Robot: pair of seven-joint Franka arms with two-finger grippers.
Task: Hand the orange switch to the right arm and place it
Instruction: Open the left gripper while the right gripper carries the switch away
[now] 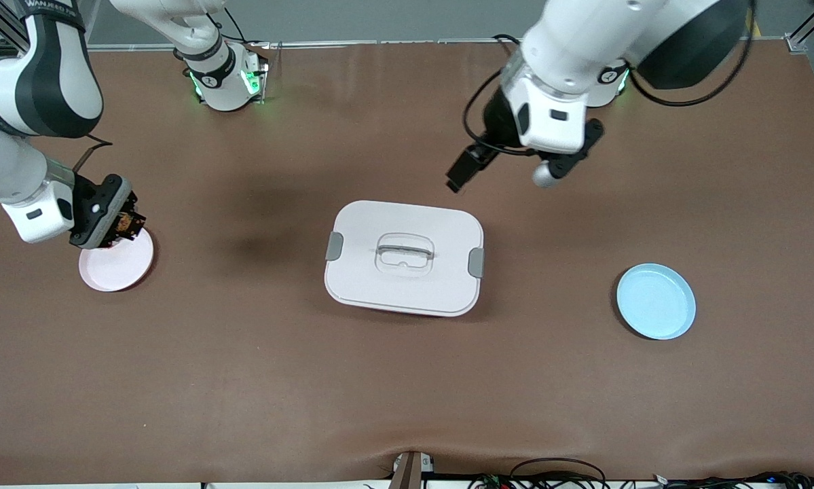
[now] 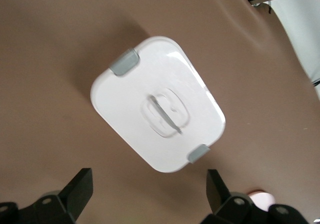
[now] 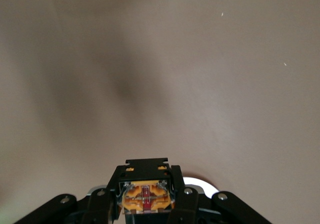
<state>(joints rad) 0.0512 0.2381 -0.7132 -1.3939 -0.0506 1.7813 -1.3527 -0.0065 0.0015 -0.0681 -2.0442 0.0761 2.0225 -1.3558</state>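
Note:
My right gripper (image 1: 127, 224) is shut on the orange switch (image 1: 130, 222), a tiny black block with an orange face. It holds the switch high above the rim of the pink plate (image 1: 123, 265) at the right arm's end of the table. In the right wrist view the switch (image 3: 146, 195) sits clamped between the black fingers (image 3: 181, 199), with a sliver of the plate (image 3: 202, 183) beneath. My left gripper (image 1: 462, 171) is open and empty, up in the air over bare table by the white box. In the left wrist view its fingers (image 2: 80, 190) stand wide apart.
A white lidded box (image 1: 404, 257) with grey clips and a handle recess sits mid-table; it also shows in the left wrist view (image 2: 158, 102). A light blue plate (image 1: 655, 301) lies toward the left arm's end. The brown table (image 1: 257, 380) has free room nearer the front camera.

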